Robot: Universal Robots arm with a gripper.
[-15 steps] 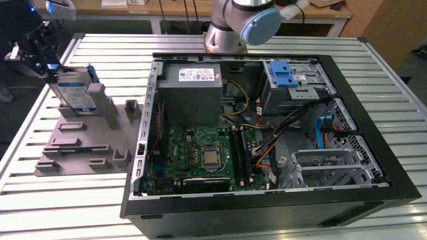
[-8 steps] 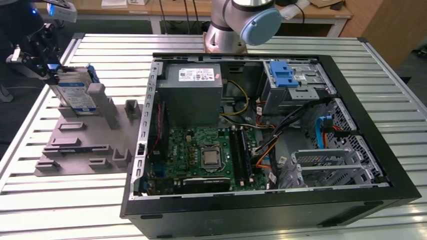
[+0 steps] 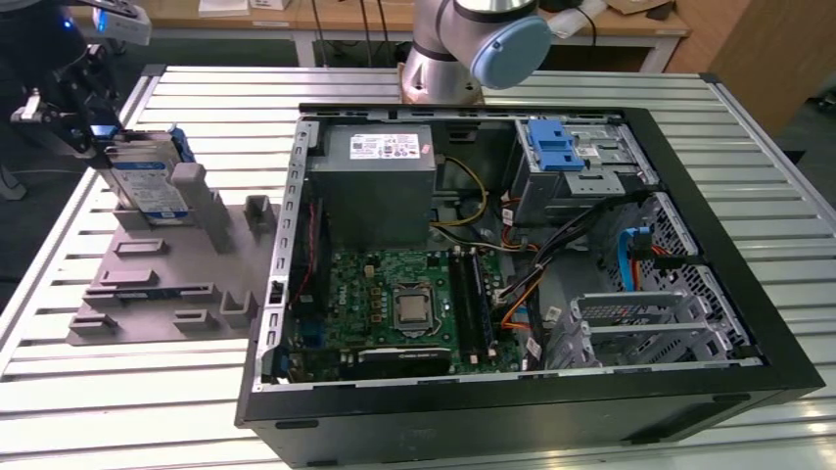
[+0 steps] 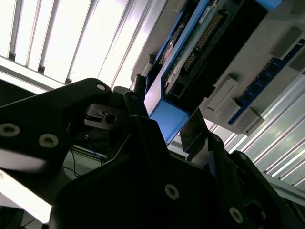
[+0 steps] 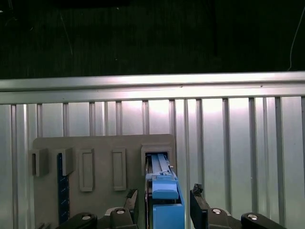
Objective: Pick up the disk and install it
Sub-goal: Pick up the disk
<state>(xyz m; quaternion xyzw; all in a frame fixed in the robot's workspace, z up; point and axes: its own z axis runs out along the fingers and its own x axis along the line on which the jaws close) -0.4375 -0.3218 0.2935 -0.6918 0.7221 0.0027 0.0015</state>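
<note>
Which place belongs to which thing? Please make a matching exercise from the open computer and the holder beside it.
Things
1. silver rectangular hard drive in a blue plastic carrier
2. large grey metal box with a white sticker
3. small blue ribbed plastic latch
4. green circuit board
Places
A. on the metal drive cage
B. flat on the floor of the black computer case
C. upright in the grey slotted holder, outside the case
D. inside the case, just beyond the green circuit board
Pairs: 1-C, 2-D, 3-A, 4-B

Open black computer case (image 3: 523, 416) on slatted table (image 3: 117, 411), grey fixture plate (image 3: 242, 266) beside it, green motherboard (image 3: 372, 279) inside
</note>
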